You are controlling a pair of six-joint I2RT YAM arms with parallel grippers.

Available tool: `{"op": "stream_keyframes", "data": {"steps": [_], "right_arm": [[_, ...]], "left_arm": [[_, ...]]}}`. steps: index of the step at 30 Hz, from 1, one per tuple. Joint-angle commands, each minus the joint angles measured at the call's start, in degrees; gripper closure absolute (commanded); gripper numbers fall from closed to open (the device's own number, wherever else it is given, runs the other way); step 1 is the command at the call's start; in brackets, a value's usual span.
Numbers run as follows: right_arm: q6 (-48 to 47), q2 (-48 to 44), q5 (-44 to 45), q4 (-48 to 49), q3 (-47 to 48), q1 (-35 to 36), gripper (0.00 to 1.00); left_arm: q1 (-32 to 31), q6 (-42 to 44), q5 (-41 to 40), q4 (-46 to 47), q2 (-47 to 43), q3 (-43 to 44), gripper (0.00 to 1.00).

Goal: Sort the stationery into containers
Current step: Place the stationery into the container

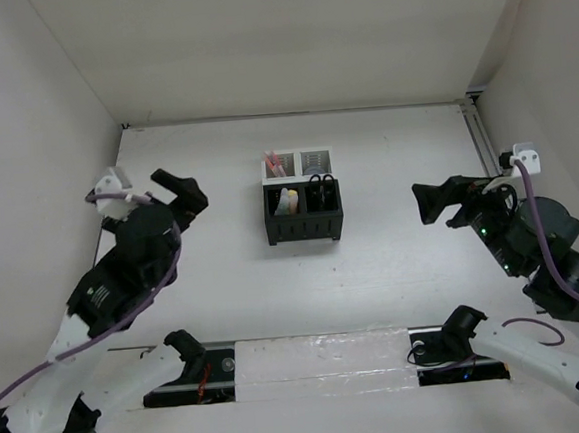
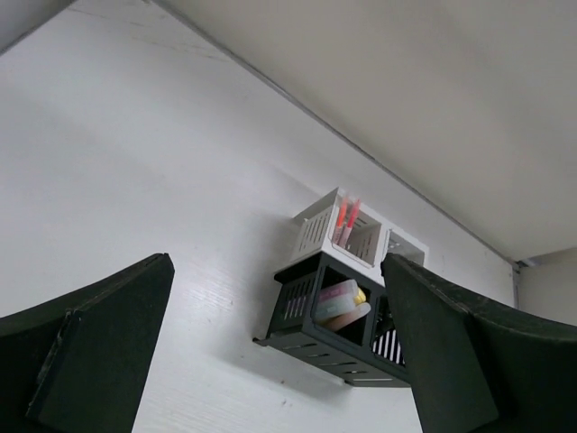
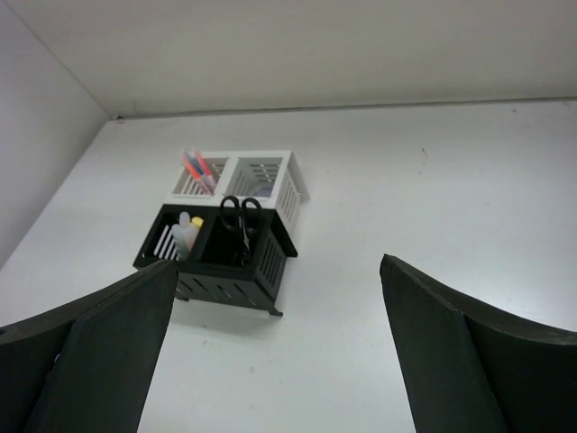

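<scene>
The organiser block (image 1: 303, 207) stands mid-table: two white mesh compartments behind, two black in front. Pens (image 1: 273, 163) stand in the left white one (image 3: 200, 174). A small grey item (image 1: 314, 161) lies in the right white one. Pale bottles fill the left black one (image 2: 340, 302), also in the right wrist view (image 3: 186, 233). Black-handled scissors (image 1: 320, 187) stand in the right black one (image 3: 238, 221). My left gripper (image 1: 180, 193) is open and empty, left of the block. My right gripper (image 1: 431, 203) is open and empty, right of it.
White walls enclose the table on the left, back and right. A metal rail (image 1: 481, 141) runs along the right edge. White mounts sit at the far left (image 1: 113, 182) and far right (image 1: 526, 157). A taped strip (image 1: 320, 354) lies between the arm bases.
</scene>
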Motion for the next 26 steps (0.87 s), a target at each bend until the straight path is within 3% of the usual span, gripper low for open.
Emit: {"op": "stream_keyframes", "data": {"steps": [1, 12, 26], "right_arm": [[1.17, -1.8, 4.22, -9.82, 4.02, -0.23, 0.0], [1.7, -10.24, 5.8, -14.75, 1.66, -0.23, 0.0], [1.7, -10.77, 8.17, -15.37, 1.65, -0.23, 0.0]], "left_arm": [[-0.02, -2.01, -3.78, -7.45, -5.53, -1.26, 0.0], [-0.02, -2.62, -7.91, -6.84, -26.09, -13.4, 0.0], [1.74, -1.39, -5.8, -5.17, -28.05, -15.24, 0.0]]}}
